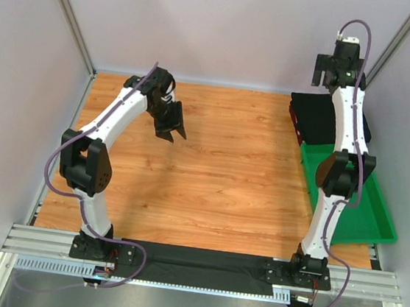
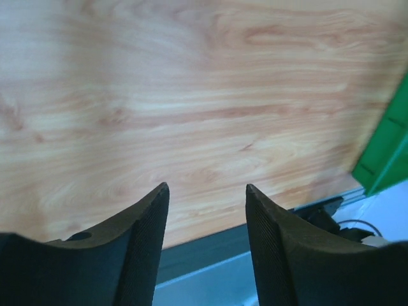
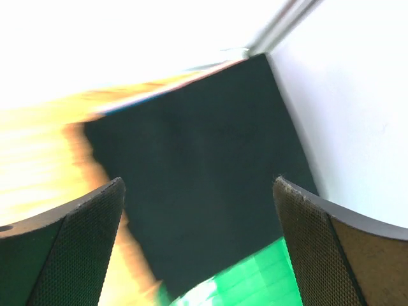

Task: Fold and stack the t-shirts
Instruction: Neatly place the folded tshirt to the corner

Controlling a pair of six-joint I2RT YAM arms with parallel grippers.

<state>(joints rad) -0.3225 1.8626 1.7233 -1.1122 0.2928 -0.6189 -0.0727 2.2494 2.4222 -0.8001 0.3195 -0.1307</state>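
A folded black t-shirt (image 1: pixel 317 116) lies at the table's back right, by the far end of the green tray; it fills the middle of the right wrist view (image 3: pixel 197 159). A thin reddish edge (image 1: pixel 294 123) shows along its left side, likely the reddish shirt underneath. The teal-blue shirt is out of view. My right gripper (image 1: pixel 331 77) (image 3: pixel 197 185) is raised above the black shirt, open wide and empty. My left gripper (image 1: pixel 171 124) (image 2: pixel 207 188) hovers over the bare wood at the back left, open and empty.
A green plastic tray (image 1: pixel 351 207) lies along the right side of the wooden table (image 1: pixel 217 177); it also shows in the left wrist view (image 2: pixel 386 153) and the right wrist view (image 3: pixel 255 280). Walls close in the left, back and right. A metal rail (image 1: pixel 200 264) runs along the near edge.
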